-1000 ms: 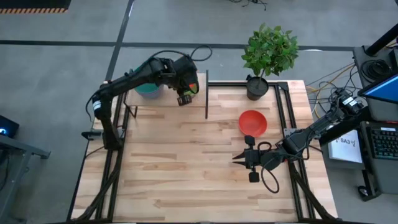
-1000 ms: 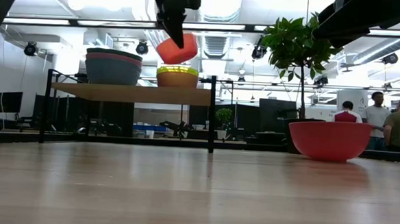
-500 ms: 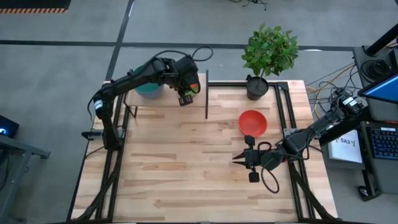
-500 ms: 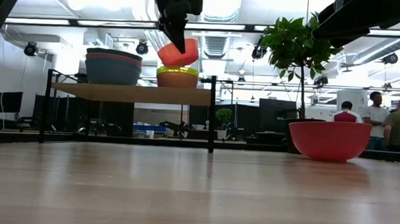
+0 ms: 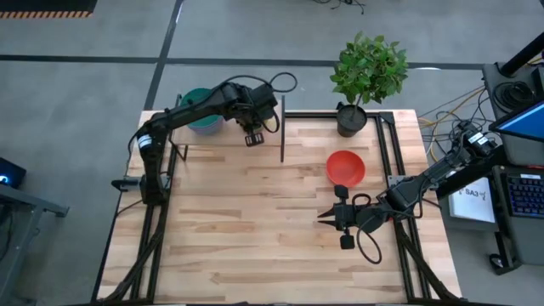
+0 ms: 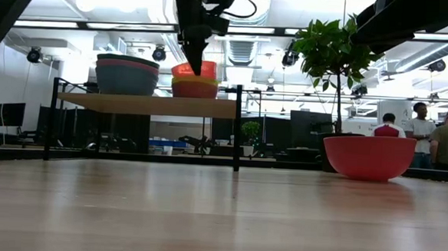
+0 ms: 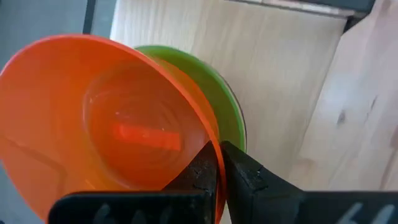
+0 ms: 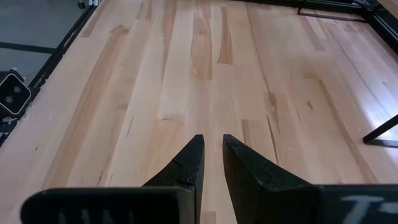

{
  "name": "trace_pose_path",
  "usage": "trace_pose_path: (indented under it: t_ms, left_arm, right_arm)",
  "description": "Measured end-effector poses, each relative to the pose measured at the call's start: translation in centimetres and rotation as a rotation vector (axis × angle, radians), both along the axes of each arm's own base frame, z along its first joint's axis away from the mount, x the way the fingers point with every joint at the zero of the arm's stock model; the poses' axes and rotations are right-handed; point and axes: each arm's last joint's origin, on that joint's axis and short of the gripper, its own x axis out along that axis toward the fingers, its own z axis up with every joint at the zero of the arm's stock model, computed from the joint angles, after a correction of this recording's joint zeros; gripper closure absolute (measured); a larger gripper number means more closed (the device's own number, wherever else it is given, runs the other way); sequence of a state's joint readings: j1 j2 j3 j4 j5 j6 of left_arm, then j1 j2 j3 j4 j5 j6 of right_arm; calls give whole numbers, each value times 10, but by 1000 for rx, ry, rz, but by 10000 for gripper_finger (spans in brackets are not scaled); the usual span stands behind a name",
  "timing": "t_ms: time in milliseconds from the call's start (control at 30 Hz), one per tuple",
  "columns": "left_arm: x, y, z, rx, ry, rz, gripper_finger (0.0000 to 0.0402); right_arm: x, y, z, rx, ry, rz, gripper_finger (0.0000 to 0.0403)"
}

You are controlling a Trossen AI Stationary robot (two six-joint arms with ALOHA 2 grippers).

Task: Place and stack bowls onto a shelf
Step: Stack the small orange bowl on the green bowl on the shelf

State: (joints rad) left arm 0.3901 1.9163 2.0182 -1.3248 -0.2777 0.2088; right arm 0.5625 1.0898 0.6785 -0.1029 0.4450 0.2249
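Note:
My left gripper (image 6: 195,62) is over the shelf (image 6: 148,105), shut on the small orange bowl (image 7: 106,124). That bowl's lower part sits in the stack of small bowls (image 6: 196,88), whose top bowl is green (image 7: 227,109). Beside it on the shelf stand the stacked larger bowls (image 6: 127,76), the teal one (image 5: 197,96) on top. The red bowl (image 5: 345,167) rests on its base on the tabletop. My right gripper (image 5: 323,218) waits well above the table, near side of the red bowl, its fingers open by a narrow gap (image 8: 212,155). My left gripper pinches the orange bowl's rim (image 7: 210,146), one finger (image 7: 199,171) inside the bowl and one (image 7: 245,171) outside. The fingers come from above, pointing down. The bowl is slightly tilted, with its lower part nested in the green bowl of the small stack.
A black plant pot (image 5: 351,119) with a leafy plant (image 6: 336,47) stands at the table's far edge, beyond the red bowl. A thin black shelf upright (image 5: 282,127) stands right of the small stack. People (image 6: 420,124) stand in the room behind. Bare wood (image 5: 246,221) fills the table's middle.
My left gripper has moved down and toward the far edge, over the shelf, staying shut on the orange bowl. The bowl, which hung tilted above the small stack, has come down into it and now sits nearly level. The right arm has kept still.

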Motion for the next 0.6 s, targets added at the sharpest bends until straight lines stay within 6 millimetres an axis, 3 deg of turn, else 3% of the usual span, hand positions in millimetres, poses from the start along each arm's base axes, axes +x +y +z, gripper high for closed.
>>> trace_pose_path:
  t_ms: [167, 433, 600]
  left_arm:
    - [-2, -1, -1, -10, 18, 7, 374]
    - [-3, -5, 1, -11, 20, -1, 286]
    - [-7, -12, 15, -6, -6, -17, 249]
  right_arm:
    - [0, 0, 0, -2, 3, 0, 355]
    - [0, 0, 0, -2, 3, 0, 355]
    - [0, 0, 0, -3, 4, 0, 355]
